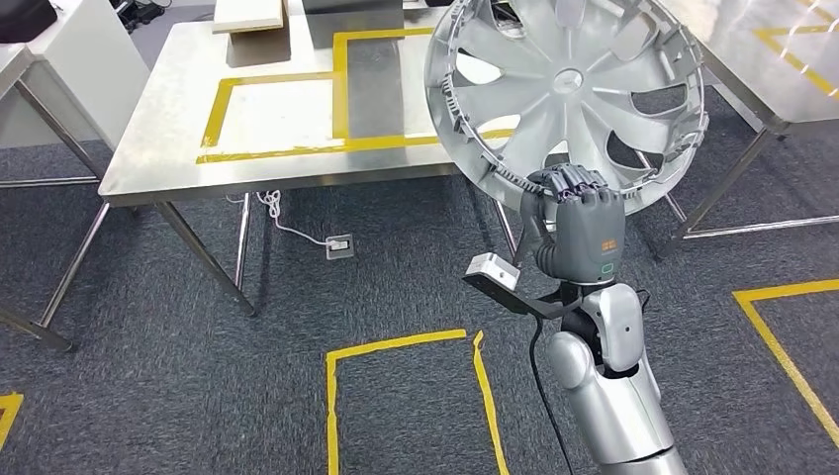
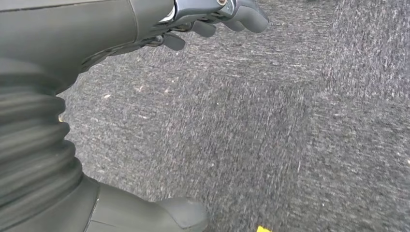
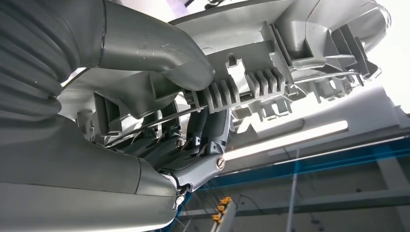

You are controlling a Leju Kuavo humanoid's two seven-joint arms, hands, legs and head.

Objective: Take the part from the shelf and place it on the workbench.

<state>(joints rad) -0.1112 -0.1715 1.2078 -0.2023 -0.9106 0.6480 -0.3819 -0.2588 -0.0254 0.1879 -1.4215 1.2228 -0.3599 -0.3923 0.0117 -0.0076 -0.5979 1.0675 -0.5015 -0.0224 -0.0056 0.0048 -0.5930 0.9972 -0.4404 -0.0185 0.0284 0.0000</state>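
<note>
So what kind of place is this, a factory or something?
Probably a workshop or test floor: steel workbenches with yellow tape outlines, taped boxes on grey carpet, and a silver wheel cover in the robot's right hand.

The wheel cover [image 1: 569, 94] is running off the top edge of the head view, its upper rim cut away. It is hiding the bench [image 1: 297, 109] corner behind it. The right hand's fingers [image 1: 572, 183] are covering part of its lower rim.
</note>
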